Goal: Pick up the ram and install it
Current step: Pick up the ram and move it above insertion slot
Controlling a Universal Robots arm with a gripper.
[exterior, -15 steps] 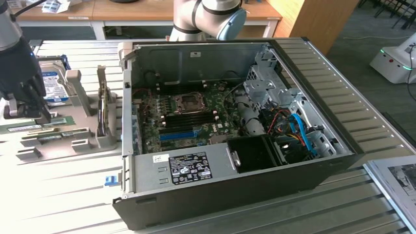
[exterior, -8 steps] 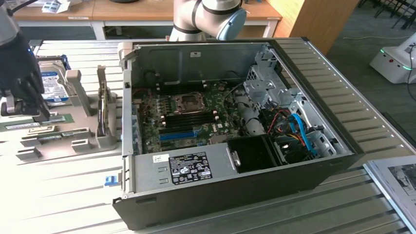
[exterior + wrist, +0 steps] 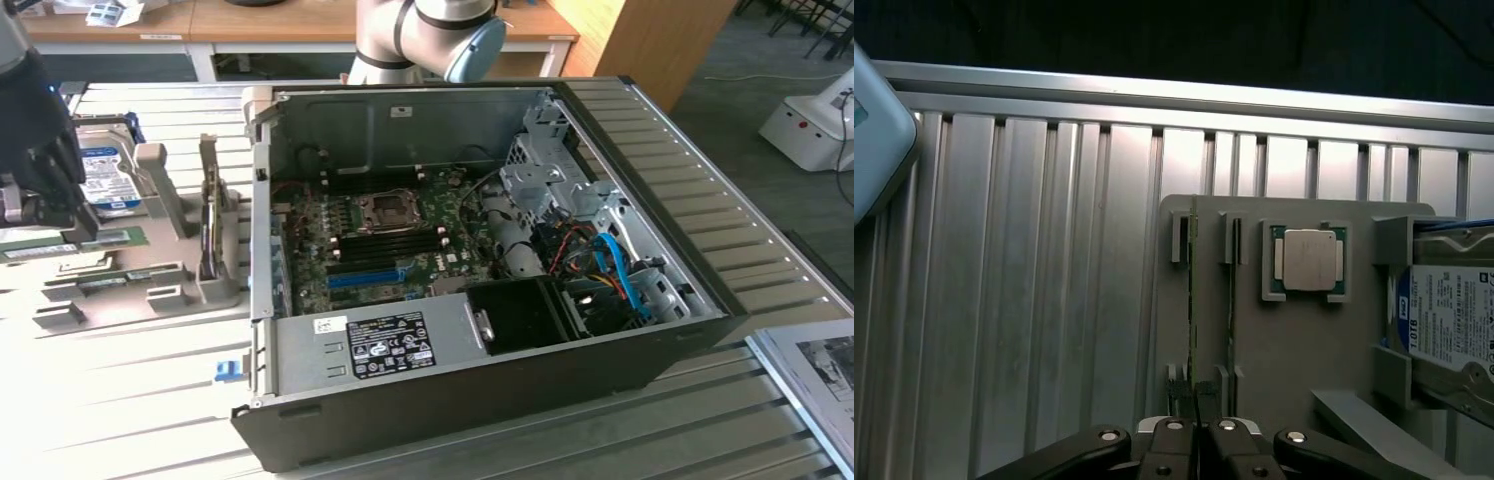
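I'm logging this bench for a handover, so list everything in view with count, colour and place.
table: one, silver, slatted
holder: one, grey, on the table
computer case: one, black, open, on the table
ram: one, green, held in the gripper above the holder
second ram stick: one, green, in a holder slot
processor chip: one, silver, in the holder's square recess
hard drive: one, silver with blue label, in the holder's brackets
gripper: one, black, shut on the ram

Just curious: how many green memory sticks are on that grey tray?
1 in the tray, 1 held above it: one stick at the end effector, the other stick nearer the silver chip.
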